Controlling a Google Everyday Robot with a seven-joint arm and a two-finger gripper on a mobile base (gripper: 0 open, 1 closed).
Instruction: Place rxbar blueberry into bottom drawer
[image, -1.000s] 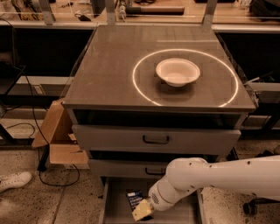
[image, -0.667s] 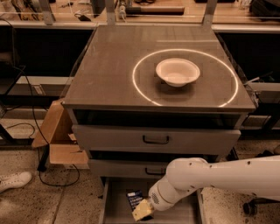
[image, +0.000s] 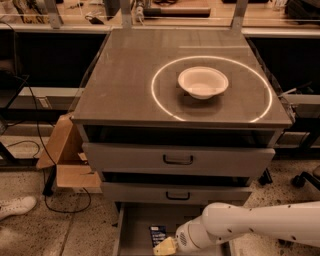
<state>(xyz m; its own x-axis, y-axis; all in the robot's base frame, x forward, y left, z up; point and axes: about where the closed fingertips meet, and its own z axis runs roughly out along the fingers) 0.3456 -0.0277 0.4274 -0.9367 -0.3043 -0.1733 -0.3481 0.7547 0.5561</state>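
Observation:
The rxbar blueberry (image: 158, 234), a small dark navy wrapper with white text, is inside the open bottom drawer (image: 142, 217), the lowest grey tray of the cabinet. My gripper (image: 165, 246) is low over that drawer at the frame's bottom edge, right beside the bar's near end. I cannot tell whether it touches the bar. My white arm (image: 250, 227) reaches in from the right across the drawer's front.
A white bowl (image: 203, 82) sits in a lit ring on the cabinet top (image: 125, 75). The two upper drawers (image: 177, 160) with black handles are nearly shut. A cardboard box (image: 65, 160), cables and a white shoe (image: 15, 206) lie on the floor at the left.
My gripper and the bar have shifted slightly down and right over the bottom drawer. Nothing else has moved.

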